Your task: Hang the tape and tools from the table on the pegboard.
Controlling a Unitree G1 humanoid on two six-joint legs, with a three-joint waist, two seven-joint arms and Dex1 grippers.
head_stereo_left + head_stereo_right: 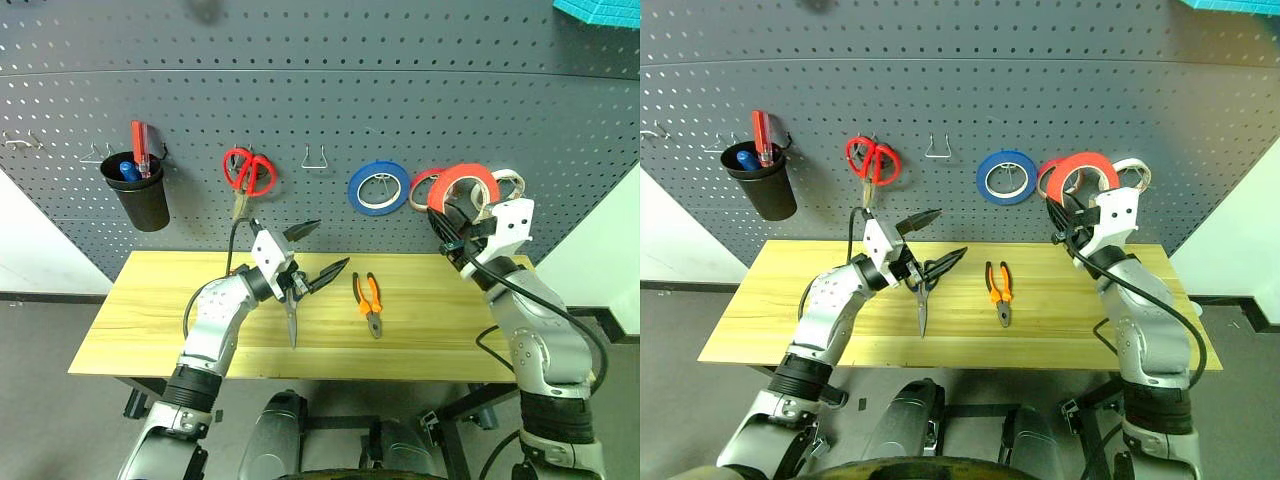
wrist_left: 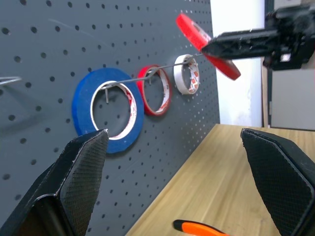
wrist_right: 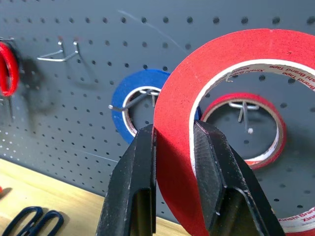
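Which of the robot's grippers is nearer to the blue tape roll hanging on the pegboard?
The right gripper, holding the red-orange tape, is up at the pegboard just beside the blue roll. The left gripper hangs open lower down, over the table above the scissors.

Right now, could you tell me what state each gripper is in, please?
Left gripper: open, holding nothing, above the table.
Right gripper: shut on the red tape, raised in front of the pegboard.

White wall (image 1: 30, 240) shows on both sides of the dark panel (lower corners), a grey floor (image 1: 40, 340) runs beneath, and a turquoise block (image 1: 600, 12) sits top right.
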